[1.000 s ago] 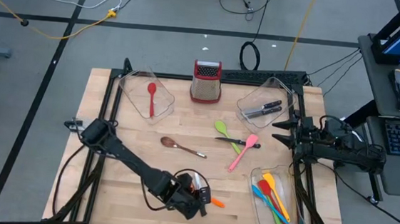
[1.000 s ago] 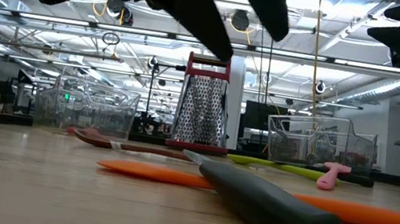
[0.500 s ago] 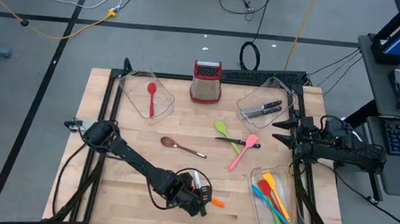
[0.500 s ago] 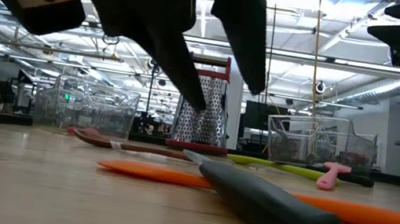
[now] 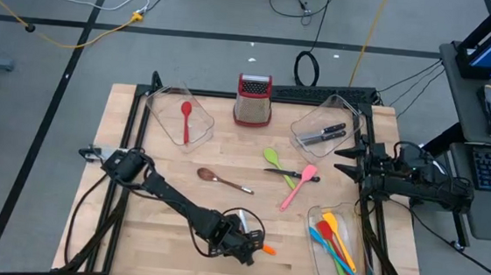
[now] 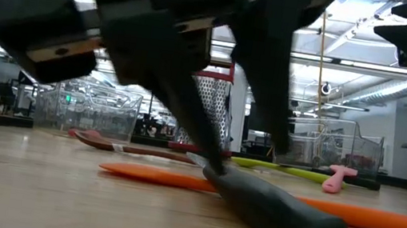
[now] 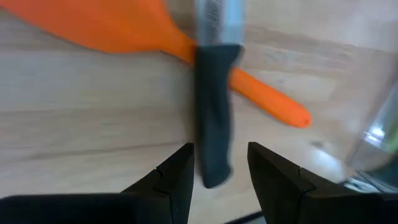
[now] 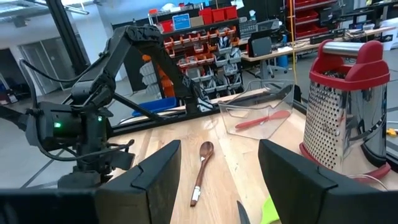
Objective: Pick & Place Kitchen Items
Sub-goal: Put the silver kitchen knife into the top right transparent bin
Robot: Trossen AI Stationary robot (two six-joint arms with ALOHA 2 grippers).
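Observation:
A black-handled knife (image 7: 212,124) lies across an orange spatula (image 7: 112,25) on the wood near the table's near edge; both rest flat on the table in the low view, the knife (image 6: 278,210) on top of the spatula (image 6: 146,174). My left gripper (image 5: 246,247) is low over them, slanting down and open, one finger on each side of the knife's handle end (image 7: 214,174); I see no touch. My right gripper (image 5: 342,160) waits open and level at the table's right edge, nothing between its fingers (image 8: 219,186).
A steel grater (image 5: 253,100) stands at the far middle. Clear bins: far left with a red spoon (image 5: 185,120), far right with knives (image 5: 325,132), near right with several coloured utensils (image 5: 336,241). A brown spoon (image 5: 220,179), green spoon (image 5: 275,157) and pink spatula (image 5: 299,184) lie mid-table.
My left gripper has come down toward the knife and the orange spatula, tipping a little, its fingers staying the same width apart. The knife and spatula have not moved.

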